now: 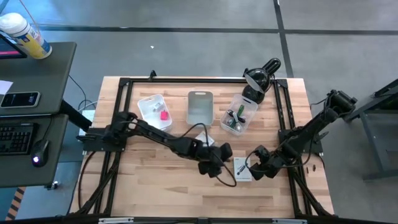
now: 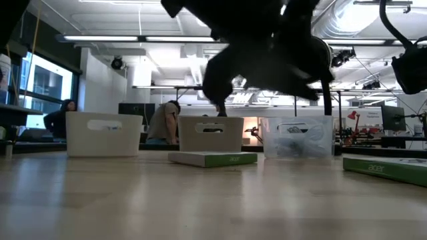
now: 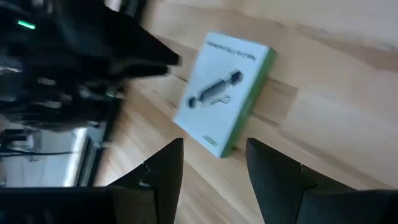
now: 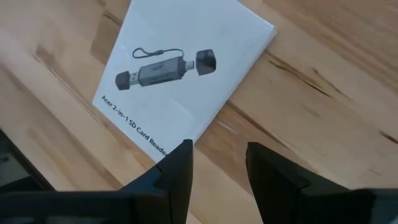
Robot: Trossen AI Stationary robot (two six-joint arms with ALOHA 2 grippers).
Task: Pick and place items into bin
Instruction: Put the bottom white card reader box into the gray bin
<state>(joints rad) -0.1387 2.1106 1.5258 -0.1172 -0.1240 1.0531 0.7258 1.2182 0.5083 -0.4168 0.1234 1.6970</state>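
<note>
Lying flat on the table's near right part is a small white box with a card reader pictured on it. It looks light, stiff and smooth. The right gripper hangs over its edge, half open, holding nothing. Pinching its thin green sides looks best. The left gripper moves nearby, open and empty.

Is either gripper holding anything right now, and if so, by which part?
Nothing is held. The left gripper and right gripper both stand open and empty above the white box on the table.
</note>
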